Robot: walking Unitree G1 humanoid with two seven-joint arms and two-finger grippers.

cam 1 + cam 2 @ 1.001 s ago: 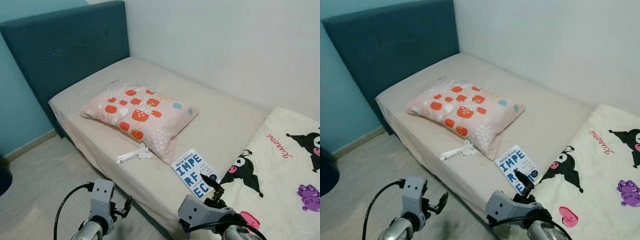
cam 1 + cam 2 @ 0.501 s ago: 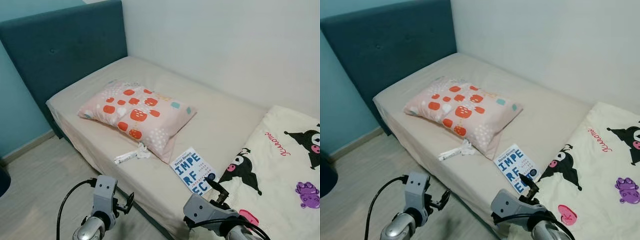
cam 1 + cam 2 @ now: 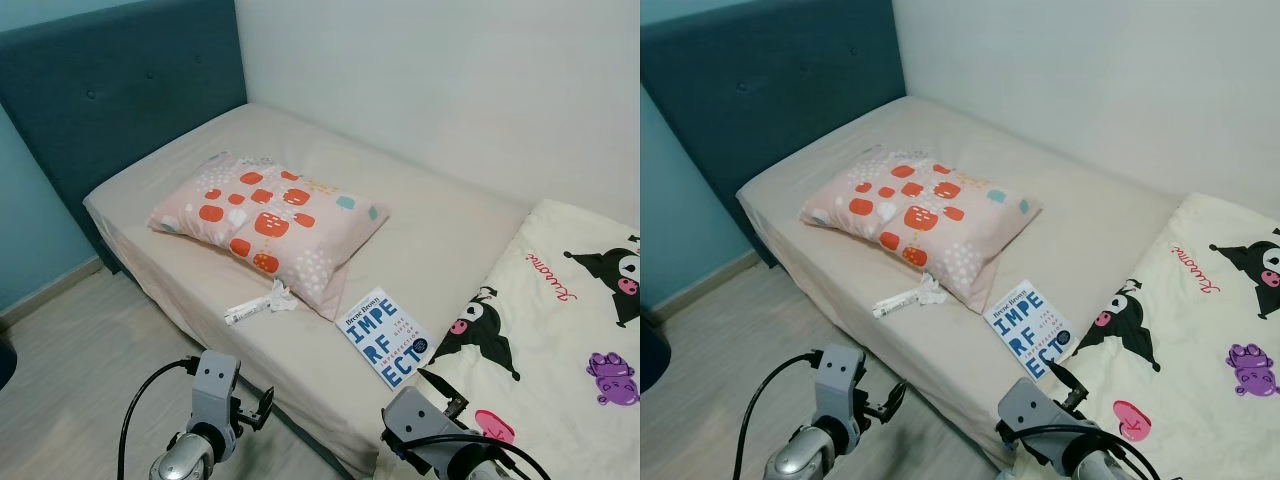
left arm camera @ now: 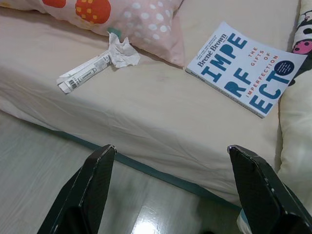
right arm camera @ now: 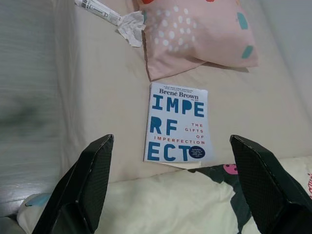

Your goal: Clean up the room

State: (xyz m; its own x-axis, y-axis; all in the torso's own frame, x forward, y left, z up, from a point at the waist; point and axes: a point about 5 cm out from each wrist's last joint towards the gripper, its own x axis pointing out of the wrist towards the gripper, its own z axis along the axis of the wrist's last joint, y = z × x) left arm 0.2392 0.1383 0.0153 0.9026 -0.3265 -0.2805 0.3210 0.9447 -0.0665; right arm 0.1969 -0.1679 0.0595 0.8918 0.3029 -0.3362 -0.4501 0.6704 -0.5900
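Closest in, both arms are up in front of the bed. The left gripper [image 3: 262, 408] hangs over the pale wood floor [image 3: 70, 350] just short of the mattress edge, fingers [image 4: 95, 187] spread wide apart with nothing between them. The right gripper [image 3: 442, 392] sits over the near edge of the bed [image 3: 440, 235] where the cartoon-print blanket [image 3: 560, 330] starts, fingers [image 5: 90, 178] also wide apart and empty.

Just past the right gripper there's a white and blue paperback book [image 3: 386, 336], cover up, lying flat on the beige sheet. One corner touches or slips just under the blanket's edge, and its far corner is right by the pillow's corner.

A bit left of the book, near the mattress edge, there's a crumpled tissue [image 3: 279, 298] touching a rolled paper wrapper [image 3: 245, 309]; the tissue sits right against the front edge of the pillow.

Behind that is the pink pillow [image 3: 268, 215] with orange-red blotches and white dots, lying flat and angled across the bed.

Farthest back: the dark teal padded headboard [image 3: 110, 110] on the left, and a plain white wall [image 3: 450, 90] along the far side of the bed.
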